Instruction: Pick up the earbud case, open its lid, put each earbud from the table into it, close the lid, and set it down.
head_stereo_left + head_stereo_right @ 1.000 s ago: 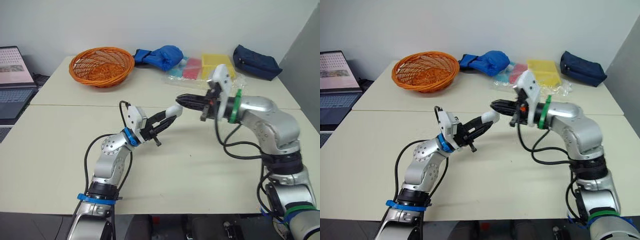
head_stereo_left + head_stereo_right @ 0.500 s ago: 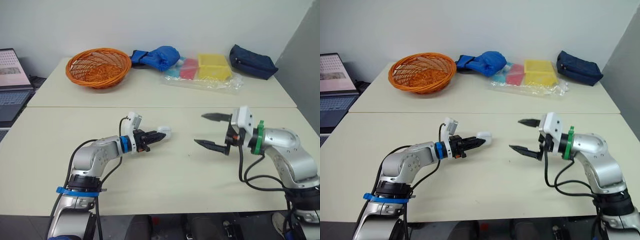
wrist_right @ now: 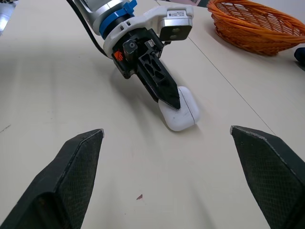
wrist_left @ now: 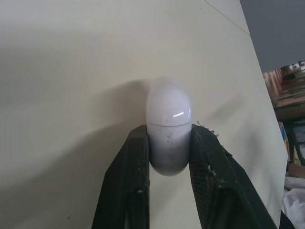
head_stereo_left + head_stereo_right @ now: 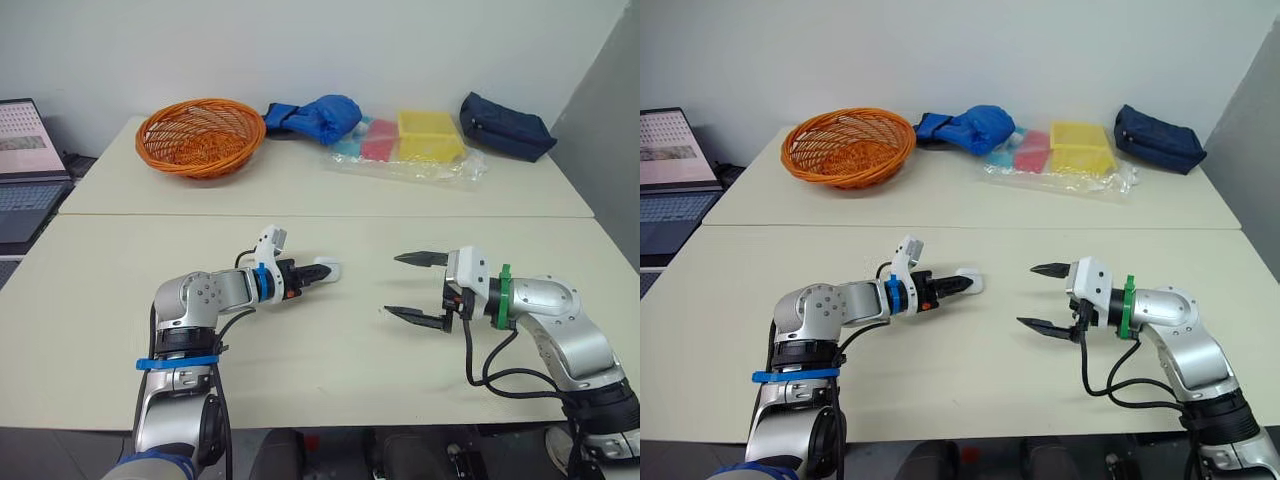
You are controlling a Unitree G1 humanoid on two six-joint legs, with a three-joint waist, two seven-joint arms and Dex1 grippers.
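The right claw [image 5: 393, 284] gapes wide and empty, well apart. The left claw [image 5: 316, 272] pinches the earbud case [image 5: 331, 268], lid shut, jutting past its tips, seemingly resting on the bench [image 5: 300, 360]. Likely the final set-down: next, part those fingers and back straight off without dragging it.
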